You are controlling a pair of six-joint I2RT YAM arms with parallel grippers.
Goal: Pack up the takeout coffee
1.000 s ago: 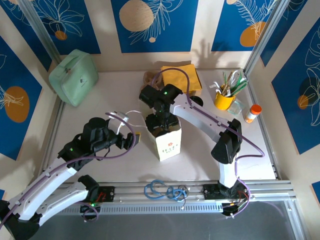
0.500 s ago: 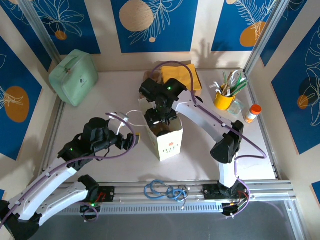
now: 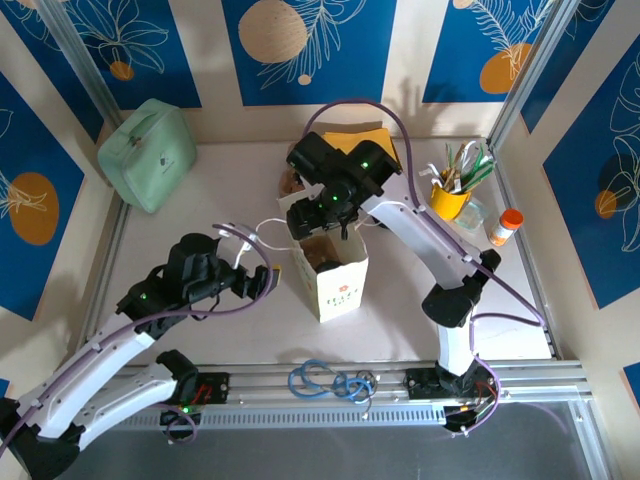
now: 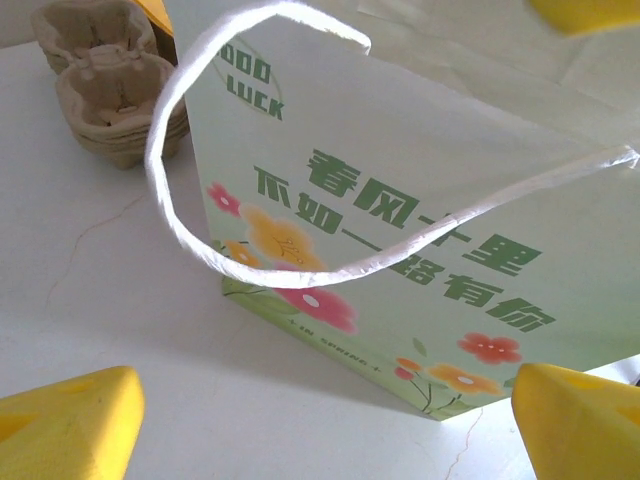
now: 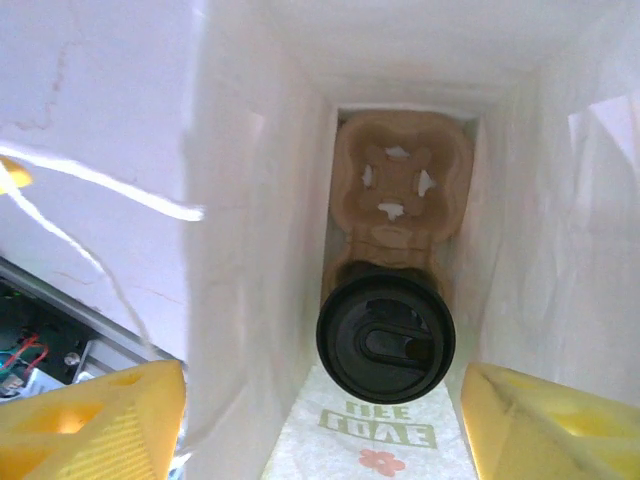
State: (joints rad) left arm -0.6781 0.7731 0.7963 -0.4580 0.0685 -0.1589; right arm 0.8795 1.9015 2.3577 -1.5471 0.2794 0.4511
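Sitting inside bag (image 5: pixel 255 250), takeout coffee (image 5: pixel 386 335) (walls close); adjacent carrier slot (image 5: pixel 398 185) open.

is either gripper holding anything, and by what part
Nothing is held. The right gripper hangs open over the takeout coffee in the bag; the left gripper is open beside it.

This is a staged robotics test cell, not a working café or home: a white robot arm on the left (image 3: pixel 110 350) and another on the right (image 3: pixel 420 235) are bolted to a silver aluminium rail (image 3: pixel 400 375) at the near edge of a white table (image 3: pixel 200 210), with a loose coil of blue cable (image 3: pixel 330 380) lying on the rail. Bare aluminium frame posts (image 3: pixel 530 70) hold up backdrop walls of blue panels printed with white leaves and orange discs (image 3: pixel 310 40). The table carries a few props set well apart: a mint-green zipped case (image 3: pixel 148 153), a yellow mug of utensils (image 3: pixel 448 198) and a flower-printed white paper bag (image 3: pixel 335 285).
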